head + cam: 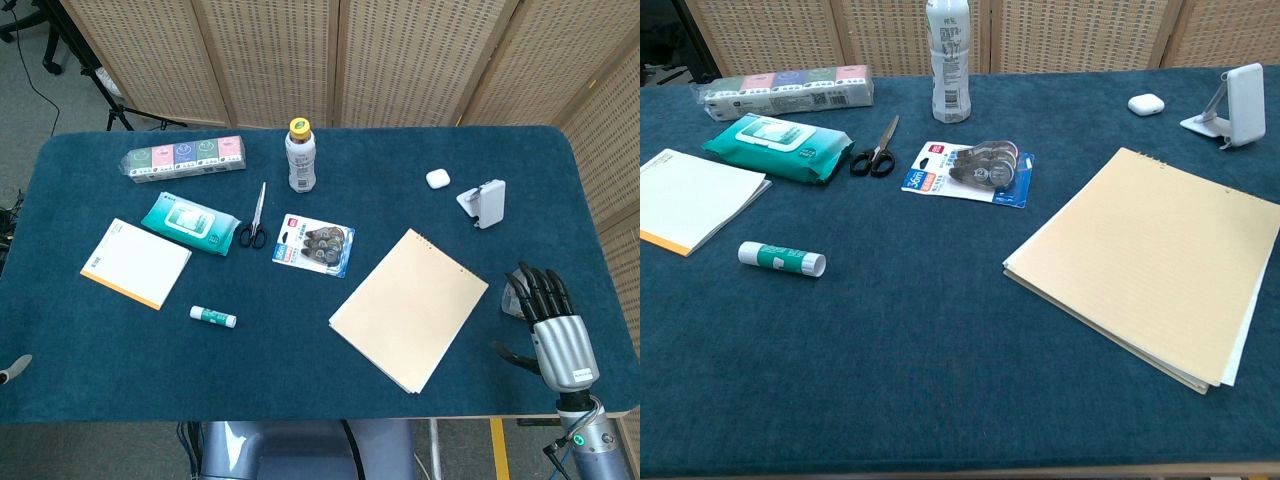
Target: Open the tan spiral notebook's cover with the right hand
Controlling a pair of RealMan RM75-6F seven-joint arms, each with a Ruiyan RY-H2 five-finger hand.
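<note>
The tan spiral notebook (410, 308) lies flat and closed on the blue table, turned at an angle, its binding along the far right edge. In the chest view the notebook (1150, 258) fills the right side. My right hand (548, 322) hovers to the right of the notebook near the table's front right edge, fingers spread and holding nothing, a small gap away from the cover. The chest view does not show this hand. Only a grey tip of my left hand (12, 368) shows at the far left edge; its fingers are hidden.
A white phone stand (484, 203) and earbud case (437, 179) sit behind the notebook. A correction tape pack (315, 243), scissors (255, 222), bottle (301, 156), wipes (188, 224), tissue packs (186, 157), notepad (135, 263) and glue stick (213, 317) lie to the left.
</note>
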